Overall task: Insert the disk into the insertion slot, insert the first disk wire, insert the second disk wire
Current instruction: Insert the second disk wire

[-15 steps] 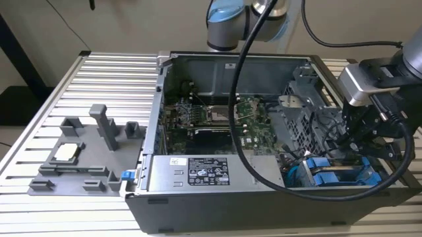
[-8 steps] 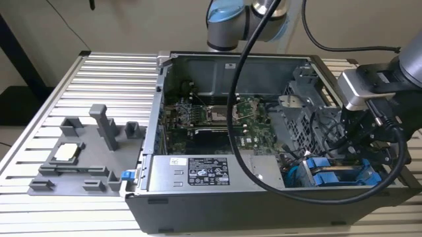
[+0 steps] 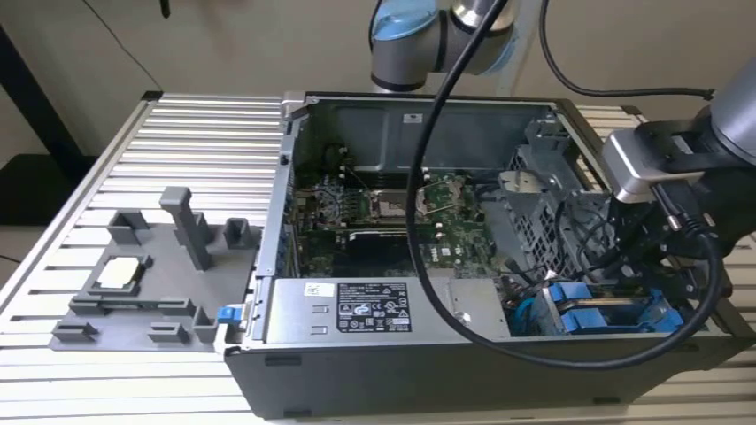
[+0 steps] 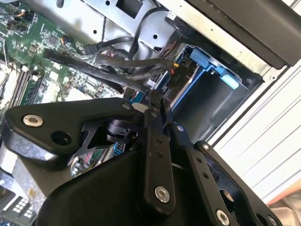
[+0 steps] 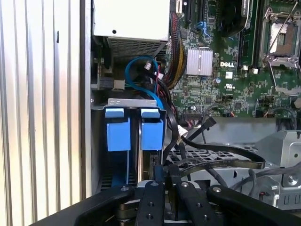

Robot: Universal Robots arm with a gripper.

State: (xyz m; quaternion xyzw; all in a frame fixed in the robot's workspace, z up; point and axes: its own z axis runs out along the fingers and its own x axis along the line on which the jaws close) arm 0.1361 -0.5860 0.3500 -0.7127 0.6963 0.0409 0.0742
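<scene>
Green motherboard in grey case; bright blue carrier frames w/ black wires near; black gripper; white-labelled grey power-supply box; ribbed silver table.

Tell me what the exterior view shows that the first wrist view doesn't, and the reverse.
Exterior view alone: the grey fixture tray on the slatted table, the arm's blue-capped joint, and the whole open computer case.

First wrist view alone: the black gripper close up, over the drive bays.

Both: the blue drive carriers, the green motherboard and the power-supply box.
</scene>
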